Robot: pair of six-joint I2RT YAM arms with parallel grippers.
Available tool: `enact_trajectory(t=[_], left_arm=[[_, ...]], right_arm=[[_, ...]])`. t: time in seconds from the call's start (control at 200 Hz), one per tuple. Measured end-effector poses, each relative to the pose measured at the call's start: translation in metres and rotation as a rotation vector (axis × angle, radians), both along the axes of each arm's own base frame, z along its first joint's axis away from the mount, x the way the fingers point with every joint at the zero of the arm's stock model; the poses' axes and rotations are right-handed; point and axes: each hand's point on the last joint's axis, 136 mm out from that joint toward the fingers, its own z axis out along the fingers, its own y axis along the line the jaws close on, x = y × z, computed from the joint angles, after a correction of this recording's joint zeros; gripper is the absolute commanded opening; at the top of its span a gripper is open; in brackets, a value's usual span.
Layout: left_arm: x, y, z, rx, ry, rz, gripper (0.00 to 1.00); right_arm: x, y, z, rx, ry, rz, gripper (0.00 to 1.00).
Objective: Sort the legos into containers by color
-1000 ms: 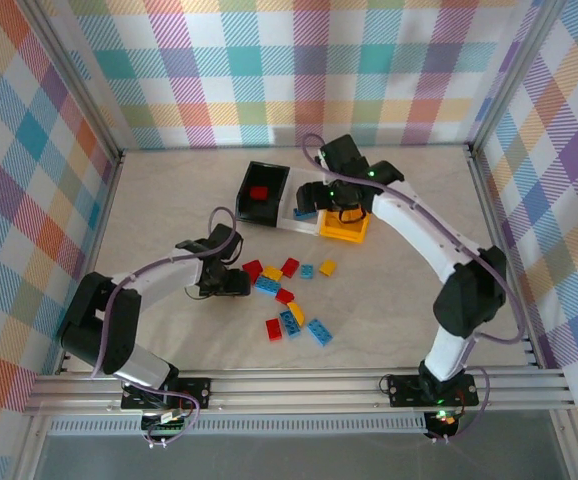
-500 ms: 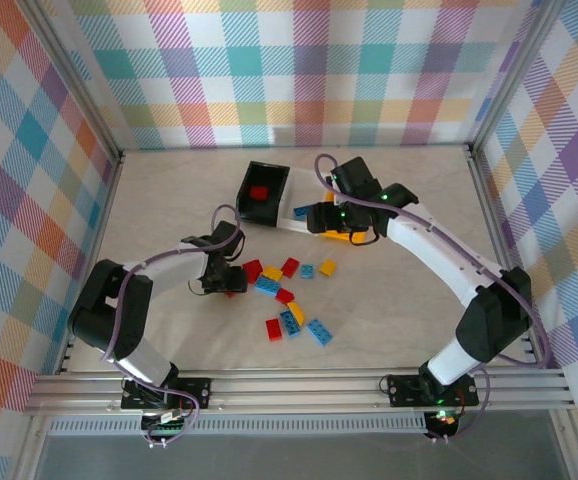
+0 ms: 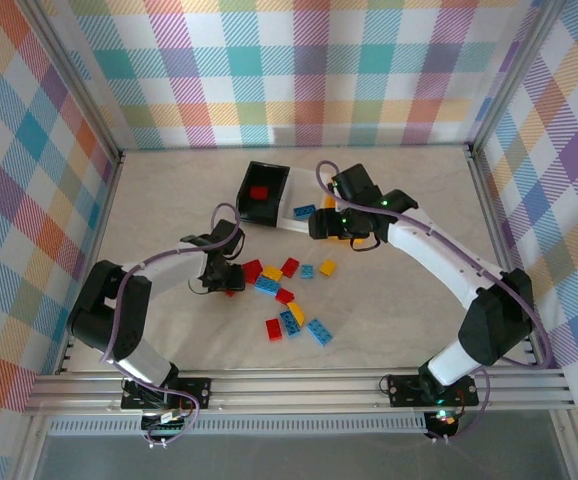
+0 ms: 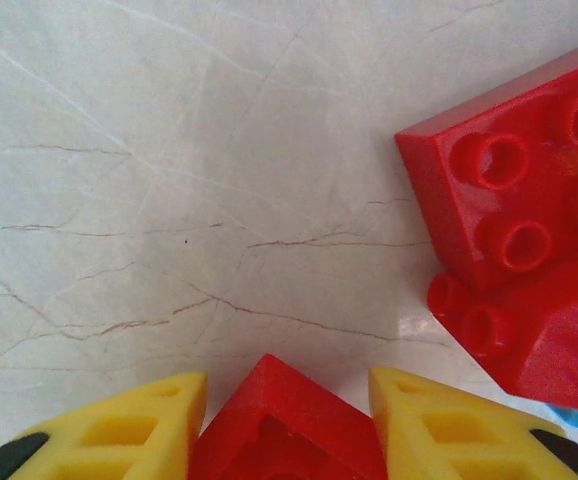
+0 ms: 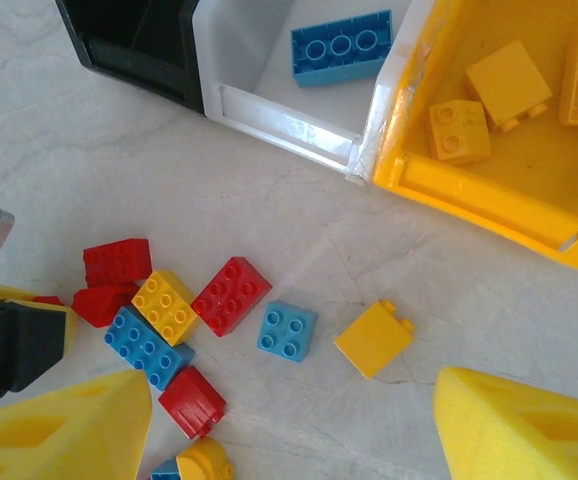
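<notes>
left gripper (image 3: 227, 283) low, tight on red lego (image 4: 281, 428)

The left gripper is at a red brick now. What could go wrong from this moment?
The red brick sits corner-first between the fingers of the left gripper, so it may twist or slip when lifted. A second red brick lies close beside it and could be dragged along. The open right gripper hovers by the bins near the same pile, so the arms might bump.
</notes>
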Motion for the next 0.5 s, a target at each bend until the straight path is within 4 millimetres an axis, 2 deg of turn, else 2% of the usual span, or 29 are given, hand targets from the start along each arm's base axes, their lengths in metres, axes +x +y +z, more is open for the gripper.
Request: enact_trajectory(t=[0.125, 0.295, 0.4, 0.5], left_arm=[[0.013, -0.006, 0.023, -0.017, -0.038, 0.004, 0.42], [0.054, -0.021, 0.079, -0.070, -0.159, 0.012, 0.42], [0.088, -0.031, 0.117, -0.099, -0.238, 0.020, 0.43], [0.129, -0.044, 0.143, -0.118, -0.297, 0.025, 0.43]], right_arm=[[-0.006, -0.003, 0.001, 0.005, -0.001, 0.003, 0.75], [-0.020, -0.010, -0.003, 0.013, 0.007, 0.006, 0.75], [-0.031, -0.015, -0.011, 0.015, 0.027, 0.006, 0.75], [-0.041, -0.019, -0.021, 0.019, 0.056, 0.001, 0.75]])
